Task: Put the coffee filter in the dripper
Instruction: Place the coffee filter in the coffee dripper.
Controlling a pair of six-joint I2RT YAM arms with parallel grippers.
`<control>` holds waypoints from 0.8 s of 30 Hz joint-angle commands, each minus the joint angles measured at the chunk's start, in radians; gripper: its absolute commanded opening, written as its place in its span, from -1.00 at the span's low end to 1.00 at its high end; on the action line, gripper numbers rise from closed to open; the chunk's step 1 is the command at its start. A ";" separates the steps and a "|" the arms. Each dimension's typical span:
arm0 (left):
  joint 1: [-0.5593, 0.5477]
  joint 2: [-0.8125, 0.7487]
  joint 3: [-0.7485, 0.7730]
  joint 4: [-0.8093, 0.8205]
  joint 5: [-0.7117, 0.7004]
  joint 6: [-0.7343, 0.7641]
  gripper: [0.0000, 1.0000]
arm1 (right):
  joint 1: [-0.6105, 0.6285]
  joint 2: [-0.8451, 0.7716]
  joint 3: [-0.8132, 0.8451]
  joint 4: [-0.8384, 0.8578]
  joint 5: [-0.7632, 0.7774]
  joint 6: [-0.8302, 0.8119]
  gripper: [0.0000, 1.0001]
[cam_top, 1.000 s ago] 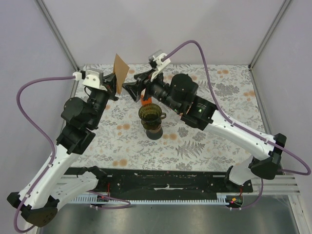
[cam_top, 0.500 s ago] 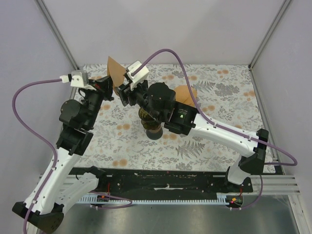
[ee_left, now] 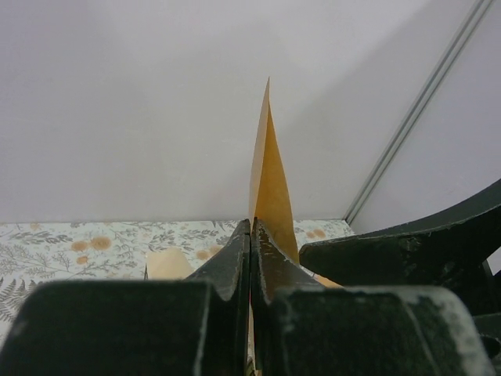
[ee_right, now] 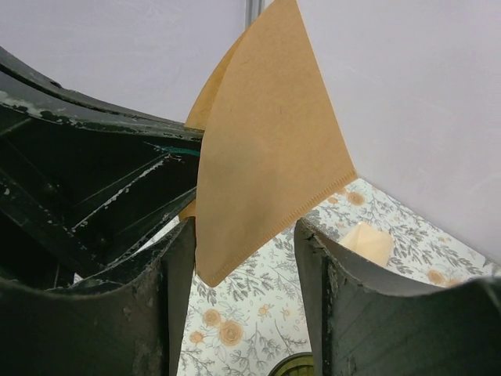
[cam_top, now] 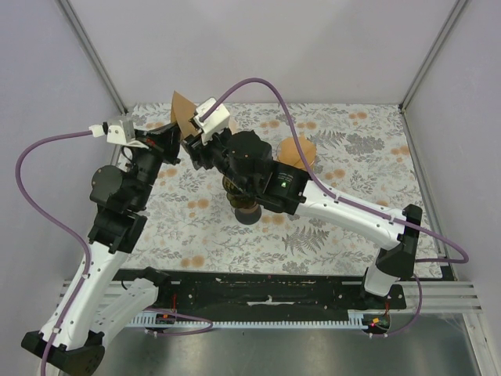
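Note:
My left gripper [cam_top: 175, 139] is shut on a brown paper coffee filter [cam_top: 182, 110] and holds it upright above the table's back left. In the left wrist view the filter [ee_left: 270, 176] stands edge-on out of the closed gripper [ee_left: 251, 229]. My right gripper [cam_top: 192, 146] is open right beside it. In the right wrist view the filter's [ee_right: 266, 141] lower corner hangs between the spread fingers of the gripper [ee_right: 244, 262], close to the left finger. The dark amber dripper [cam_top: 247, 208] stands mid-table, mostly hidden under my right arm. Its rim [ee_right: 296, 366] shows below the right fingers.
A stack of spare filters [cam_top: 298, 147] lies on the flowered cloth behind the dripper, also visible in the left wrist view [ee_left: 166, 264] and the right wrist view [ee_right: 366, 241]. Frame posts stand at the back corners [cam_top: 419, 74]. The two grippers are close together.
My right arm has moved slightly left, closer to the filter. My left gripper has shifted slightly left with the filter still in it.

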 commanded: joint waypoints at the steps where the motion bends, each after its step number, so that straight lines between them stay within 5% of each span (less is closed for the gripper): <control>1: 0.005 -0.013 0.000 0.047 0.030 -0.039 -0.96 | 0.006 0.001 0.049 0.036 0.078 -0.021 0.11; 8: 0.004 -0.014 0.000 0.044 0.098 0.056 -0.96 | 0.000 0.022 0.044 0.107 0.170 -0.097 -0.15; 18: -0.005 -0.020 -0.001 0.039 0.149 0.171 -0.96 | -0.010 0.123 0.153 0.122 0.162 -0.162 -0.04; 20: -0.005 -0.022 -0.003 0.038 0.137 0.181 -0.96 | -0.014 0.120 0.152 0.131 0.173 -0.165 -0.14; 24: -0.005 -0.022 -0.006 0.039 0.094 0.218 -0.96 | -0.015 0.062 0.065 0.203 0.107 -0.150 -0.76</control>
